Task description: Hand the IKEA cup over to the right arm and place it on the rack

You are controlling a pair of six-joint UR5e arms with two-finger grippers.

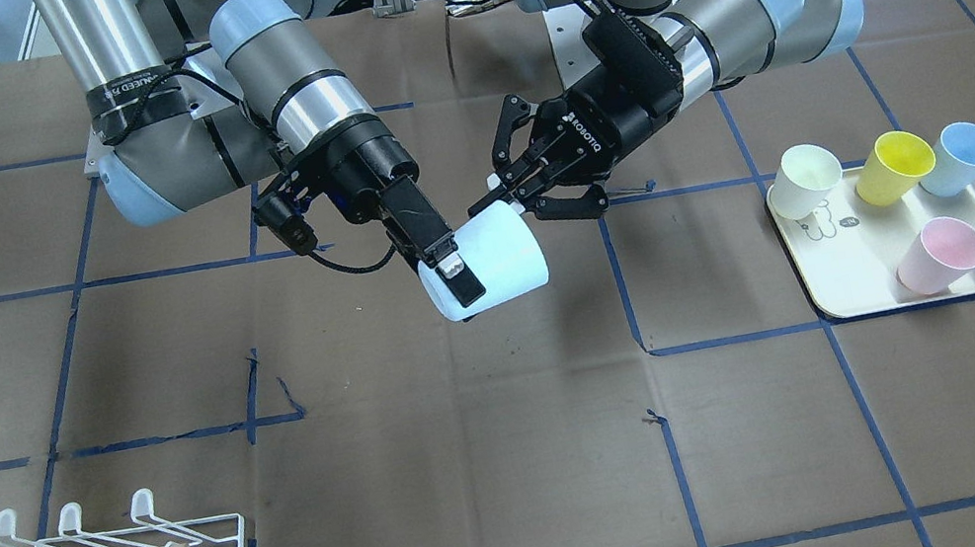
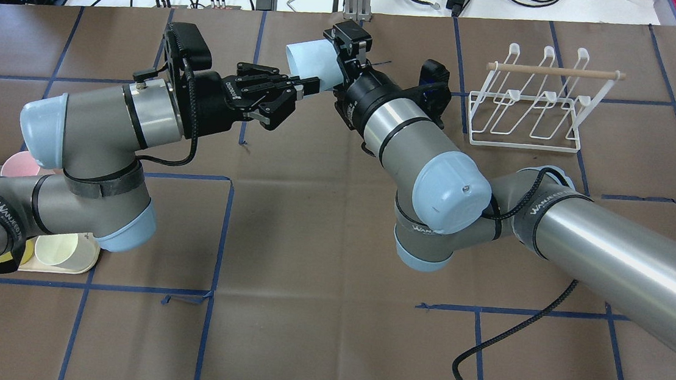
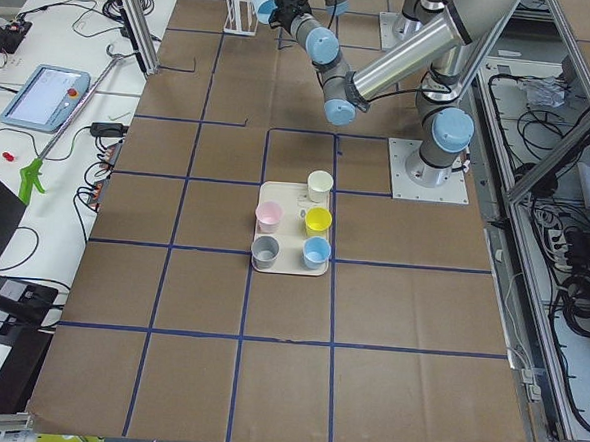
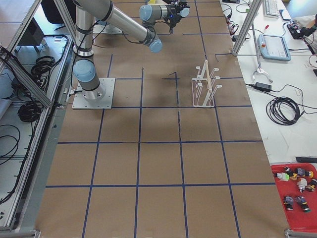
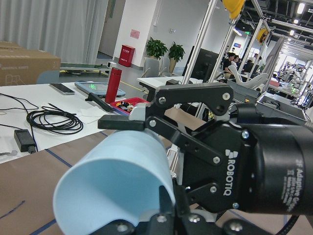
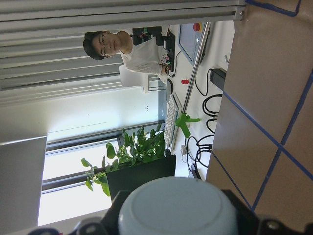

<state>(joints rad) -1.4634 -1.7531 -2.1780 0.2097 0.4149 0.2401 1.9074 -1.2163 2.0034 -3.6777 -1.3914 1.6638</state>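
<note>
A pale-blue IKEA cup (image 1: 500, 256) hangs on its side above the middle of the table, between both arms. My right gripper (image 1: 454, 279) is closing on the cup's narrow base end, one finger lying flat on the wall. In the right wrist view the cup's round bottom (image 6: 178, 205) sits between its fingers. My left gripper (image 1: 509, 194) reaches the rim end with its fingers shut on the wall. One pad rests on the cup's (image 5: 112, 181) upper wall and the other is under it. It grips there. The white wire rack (image 2: 528, 109) stands apart on the right arm's side.
A cream tray (image 1: 848, 270) on the left arm's side carries several coloured cups. Brown paper with blue tape lines covers the table. A black cable (image 2: 482, 356) trails over the table under the right arm. Cables and devices lie beyond the far edge.
</note>
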